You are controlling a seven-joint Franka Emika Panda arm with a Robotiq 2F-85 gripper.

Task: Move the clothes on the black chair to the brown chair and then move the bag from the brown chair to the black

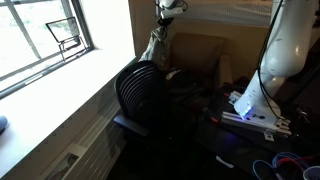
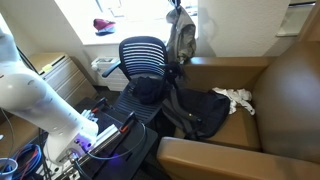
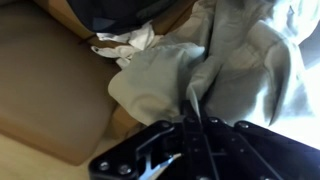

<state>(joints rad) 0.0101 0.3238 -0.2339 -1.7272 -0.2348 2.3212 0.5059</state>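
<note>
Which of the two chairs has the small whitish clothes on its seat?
The brown chair, the wide tan armchair: the clothes lie on its seat. The black chair, with the ribbed back, carries no whitish fabric.

No legible txt, labels, brands or nos. in any view.

1. The white jointed robot arm (image 1: 286, 45) climbs steeply from its low base and runs off the top edge. In an exterior view its bulky lower links (image 2: 35, 95) fill the near side.
2. The black two-finger gripper (image 1: 168, 8) is right up high, wrist pointing down at a slight tilt.
3. In the wrist view the gripper (image 3: 190, 112) has its jaws pinched tight.
4. They're clamped on a limp grey-beige garment (image 3: 215, 65), or what looks like one in this dim light, which hangs free below the fingers.
</note>
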